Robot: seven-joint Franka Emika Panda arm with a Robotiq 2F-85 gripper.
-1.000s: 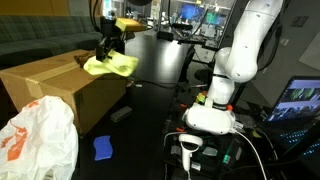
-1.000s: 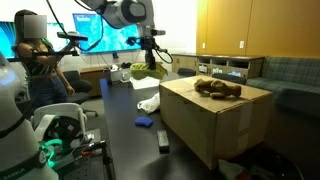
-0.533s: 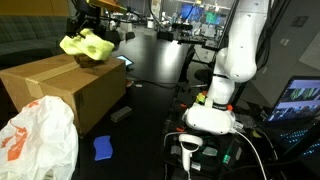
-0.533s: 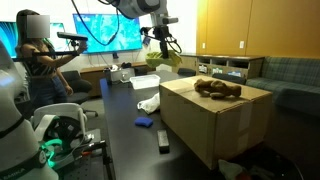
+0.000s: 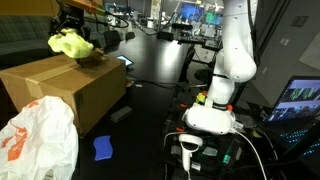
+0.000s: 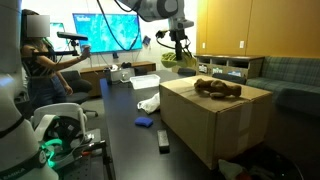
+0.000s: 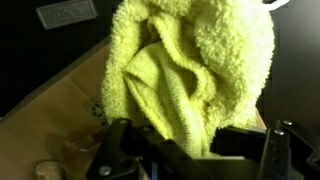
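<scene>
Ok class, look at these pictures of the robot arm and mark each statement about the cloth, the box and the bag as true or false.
1. The hand grips a yellow-green cloth. True.
2. The cloth lies spread flat on the box. False: it hangs bunched from the hand, lifted off the cardboard.
3. A brown thing lies on top of the box. True.
4. The plastic bag in the foreground is blue. False: it is white with orange print.
</scene>
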